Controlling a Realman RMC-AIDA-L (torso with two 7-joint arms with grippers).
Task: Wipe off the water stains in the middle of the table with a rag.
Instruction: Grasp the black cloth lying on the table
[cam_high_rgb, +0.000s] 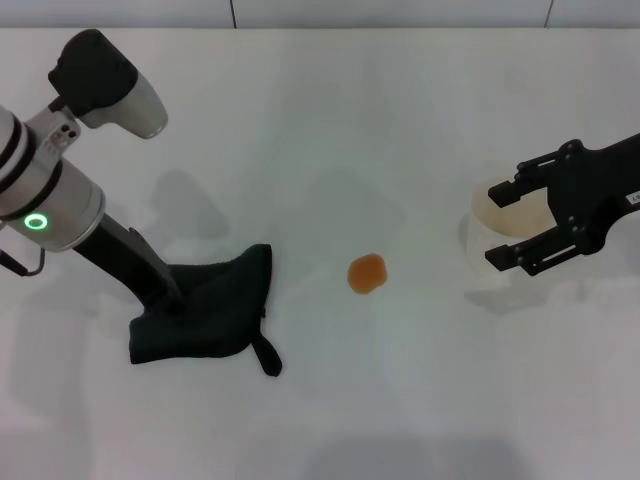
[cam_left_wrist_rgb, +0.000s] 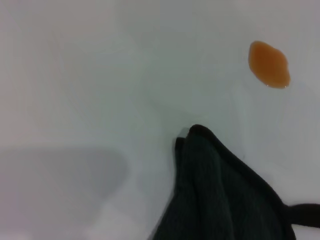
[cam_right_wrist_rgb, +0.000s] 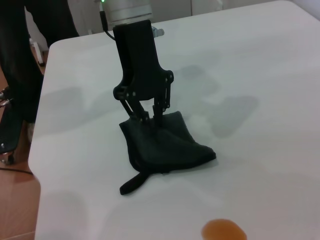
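Note:
The rag (cam_high_rgb: 215, 310) is a black cloth lying crumpled on the white table (cam_high_rgb: 330, 130) at the left, its short strap tail pointing toward the front edge. My left gripper (cam_high_rgb: 176, 300) reaches down onto the rag's left part; in the right wrist view its fingers (cam_right_wrist_rgb: 143, 116) pinch a fold of the rag (cam_right_wrist_rgb: 170, 147). The water stain (cam_high_rgb: 367, 273) is a small orange blot right of the rag, apart from it. It also shows in the left wrist view (cam_left_wrist_rgb: 269, 64) beyond the rag's corner (cam_left_wrist_rgb: 220, 195), and in the right wrist view (cam_right_wrist_rgb: 224, 230). My right gripper (cam_high_rgb: 491, 227) is open at the right.
A white translucent cup (cam_high_rgb: 497, 222) stands at the right between the right gripper's fingers; I cannot tell whether they touch it. Bare table lies between the rag and the stain, and between the stain and the cup. The table's left edge (cam_right_wrist_rgb: 40, 165) shows in the right wrist view.

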